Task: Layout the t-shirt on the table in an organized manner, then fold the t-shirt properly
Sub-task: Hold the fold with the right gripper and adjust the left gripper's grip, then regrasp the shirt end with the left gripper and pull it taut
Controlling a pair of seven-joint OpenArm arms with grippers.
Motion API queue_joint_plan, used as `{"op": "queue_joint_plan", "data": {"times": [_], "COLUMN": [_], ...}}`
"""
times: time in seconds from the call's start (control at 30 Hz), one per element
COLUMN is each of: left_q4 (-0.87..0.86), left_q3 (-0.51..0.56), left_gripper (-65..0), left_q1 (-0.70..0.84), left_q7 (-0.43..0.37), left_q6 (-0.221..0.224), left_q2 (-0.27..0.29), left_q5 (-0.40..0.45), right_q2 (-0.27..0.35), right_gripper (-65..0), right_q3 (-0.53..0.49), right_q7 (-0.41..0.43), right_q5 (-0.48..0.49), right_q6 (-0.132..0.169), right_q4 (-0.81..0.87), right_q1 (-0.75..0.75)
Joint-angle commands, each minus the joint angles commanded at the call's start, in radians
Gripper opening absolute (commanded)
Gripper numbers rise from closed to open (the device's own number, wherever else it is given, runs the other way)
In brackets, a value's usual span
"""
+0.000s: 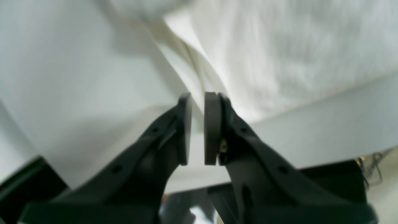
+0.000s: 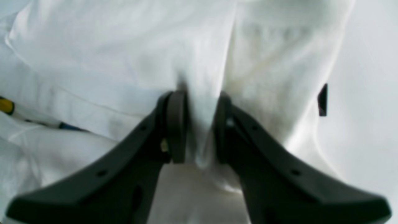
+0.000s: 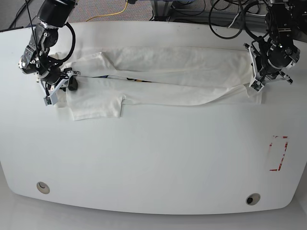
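**Shirt stretched along the table's far edge between two grippers**

I see the shirt [image 3: 163, 79] lying as a long folded band near the far edge of the table [image 3: 153, 163], spanning most of its width, with one sleeve pointing toward the near edge at the left end. A sliver of coloured print shows along the fold. My right gripper [image 2: 199, 127] is at that left end, its jaws pinching a bunched ridge of white cloth. My left gripper [image 1: 197, 129] sits at the shirt's other end; its pads stand a narrow gap apart with nothing clearly clamped between them, cloth lying just beyond. A red rectangle [image 3: 278, 153] marks the table's right side.
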Motion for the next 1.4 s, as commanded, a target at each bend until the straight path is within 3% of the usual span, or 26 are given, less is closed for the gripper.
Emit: {"op": "queue_joint_plan", "data": {"times": [0.17, 0.37, 0.67, 0.97, 1.1, 1.4], "left_q4": [0.0, -0.005, -0.124, -0.322, -0.336, -0.239], "left_q3": [-0.037, -0.078, -0.032, 0.049, 0.057, 0.055], "left_gripper": [-41.1, -41.1, -41.1, -41.1, -41.1, -41.1], "left_q1": [-0.107, -0.241, -0.37, -0.39, -0.379, -0.262], "left_q7": [0.052, 0.08, 0.072, -0.041, -0.051, -0.049], "left_q6": [0.0, 0.0, 0.0, 0.0, 0.0, 0.0], "left_q2": [0.043, 0.094, 0.158, 0.16, 0.15, 0.058], "left_q5": [0.0, 0.008, 0.012, 0.012, 0.012, 0.005], "right_q2": [0.0, 0.0, 0.0, -0.011, -0.014, -0.02], "right_gripper": [-49.8, -49.8, -49.8, -49.8, -49.8, -49.8], "right_q3": [0.0, 0.0, 0.0, 0.0, 0.0, 0.0], "right_q7": [0.0, 0.0, 0.0, 0.0, 0.0, 0.0], "right_q5": [0.0, 0.0, 0.0, 0.0, 0.0, 0.0], "right_q6": [0.0, 0.0, 0.0, 0.0, 0.0, 0.0], "right_q4": [0.0, 0.0, 0.0, 0.0, 0.0, -0.008], "right_q1": [-0.002, -0.002, -0.002, 0.0, 0.0, 0.002]}}
